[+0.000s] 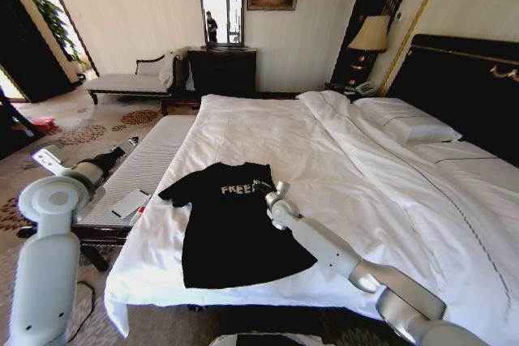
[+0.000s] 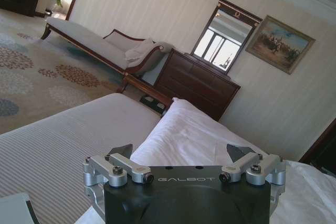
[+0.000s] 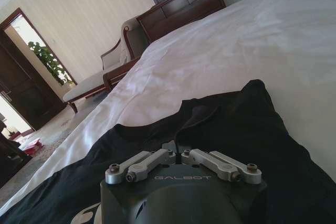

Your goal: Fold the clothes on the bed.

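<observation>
My right jaws are drawn together, tips meeting low over the chest of the T-shirt, and I judge they are pinching a bit of the cloth there, though the contact itself is hidden under the fingers. The right gripper sits at the end of the white lettering, just below the collar. My left gripper hangs off the side of the bed, above the striped bench beside it, its jaws spread apart and holding nothing.

The T-shirt lies flat and face up on the white sheet near the bed's foot corner, only the left sleeve out, hem toward me, collar toward the far end. The right sleeve is already folded in, so I take this as a later step: getting hold of the cloth.

The next move calls for a sure grip on one layer near the shoulder, then a lift just clear of the sheet and a carry across, without dragging the whole shirt along.
</observation>
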You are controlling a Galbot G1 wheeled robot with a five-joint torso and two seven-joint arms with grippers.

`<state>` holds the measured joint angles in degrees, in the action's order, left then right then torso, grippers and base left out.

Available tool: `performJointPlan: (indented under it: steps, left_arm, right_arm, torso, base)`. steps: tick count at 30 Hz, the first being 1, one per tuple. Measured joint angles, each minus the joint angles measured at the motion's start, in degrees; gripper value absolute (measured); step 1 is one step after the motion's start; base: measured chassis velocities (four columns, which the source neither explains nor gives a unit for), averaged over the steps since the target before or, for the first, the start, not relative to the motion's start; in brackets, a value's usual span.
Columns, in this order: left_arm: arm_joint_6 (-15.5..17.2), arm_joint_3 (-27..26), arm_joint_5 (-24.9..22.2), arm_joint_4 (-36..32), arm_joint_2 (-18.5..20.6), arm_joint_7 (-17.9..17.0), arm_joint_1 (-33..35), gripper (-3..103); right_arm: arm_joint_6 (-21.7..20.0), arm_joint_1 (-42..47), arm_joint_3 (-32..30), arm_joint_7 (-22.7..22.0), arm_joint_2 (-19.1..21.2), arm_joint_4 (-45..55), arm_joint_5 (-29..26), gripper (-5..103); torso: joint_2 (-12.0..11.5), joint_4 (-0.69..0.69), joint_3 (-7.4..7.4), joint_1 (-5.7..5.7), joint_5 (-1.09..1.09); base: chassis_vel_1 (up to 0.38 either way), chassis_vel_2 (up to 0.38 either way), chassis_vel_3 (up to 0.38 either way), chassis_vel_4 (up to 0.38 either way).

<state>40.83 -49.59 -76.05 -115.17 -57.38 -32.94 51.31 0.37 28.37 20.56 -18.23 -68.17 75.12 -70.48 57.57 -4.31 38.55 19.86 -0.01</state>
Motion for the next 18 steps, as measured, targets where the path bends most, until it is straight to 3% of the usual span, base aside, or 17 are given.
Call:
performJointPlan:
  steps: [1,3,6,7,8,10,13,16,18]
  left_arm:
    - [0.0,0.1,0.1,0.0,0.0,0.0,-0.1,100]
    - [0.0,0.1,0.1,0.0,0.0,-0.1,-0.1,100]
    - [0.0,0.5,0.3,0.1,0.0,-0.1,-0.1,100]
    - [0.0,0.5,0.4,0.1,0.0,-0.1,-0.1,100]
    - [0.0,0.6,0.7,0.2,-0.2,-0.1,0.0,100]
    - [0.0,0.7,0.8,0.2,-0.3,-0.1,0.2,100]
    - [0.0,0.9,1.2,0.1,-0.5,-0.1,0.5,100]
    - [0.0,0.9,1.3,0.0,-0.7,-0.2,0.9,100]
    - [0.0,0.6,1.3,-0.1,-0.7,-0.2,1.2,100]
  right_arm:
    - [0.1,0.2,0.0,0.5,0.4,0.2,0.4,4]
    - [0.2,0.4,0.0,0.8,0.8,0.5,0.4,4]
    - [0.6,1.3,0.0,2.0,2.4,2.5,0.5,21]
    - [0.7,1.4,0.0,2.2,2.5,2.7,0.5,21]
    - [1.2,1.7,0.0,2.8,2.8,3.5,0.5,31]
    - [1.5,1.8,0.0,3.2,2.8,3.9,0.5,31]
    - [2.4,1.9,0.1,4.5,2.7,4.4,0.4,47]
    - [2.9,1.7,0.4,5.4,2.4,4.1,0.8,52]
    - [3.6,1.4,0.6,6.5,2.2,2.9,1.9,63]
  torso:
    - [0.0,0.00,0.00,0.00,0.00]
    - [0.0,0.00,0.00,0.00,0.01]
    - [0.0,-0.03,0.00,0.00,0.01]
    - [0.0,-0.02,0.00,0.00,0.01]
    - [0.0,-0.02,0.00,0.00,0.01]
    - [0.0,-0.01,0.00,0.00,0.01]
    - [0.0,0.01,0.00,0.00,0.01]
    - [0.0,0.00,0.00,0.00,0.01]
    - [0.0,0.00,0.00,0.00,0.01]
  base:
    - [0.000,0.000,0.000,0.000]
    - [0.000,0.000,0.000,0.000]
    - [0.000,0.000,0.000,0.000]
    - [0.000,0.000,0.000,0.000]
    - [0.000,0.000,0.000,0.000]
    - [0.000,0.000,0.000,0.000]
    - [0.000,0.000,0.000,0.000]
    - [0.000,0.000,0.000,0.000]
    - [0.000,0.000,0.000,0.000]
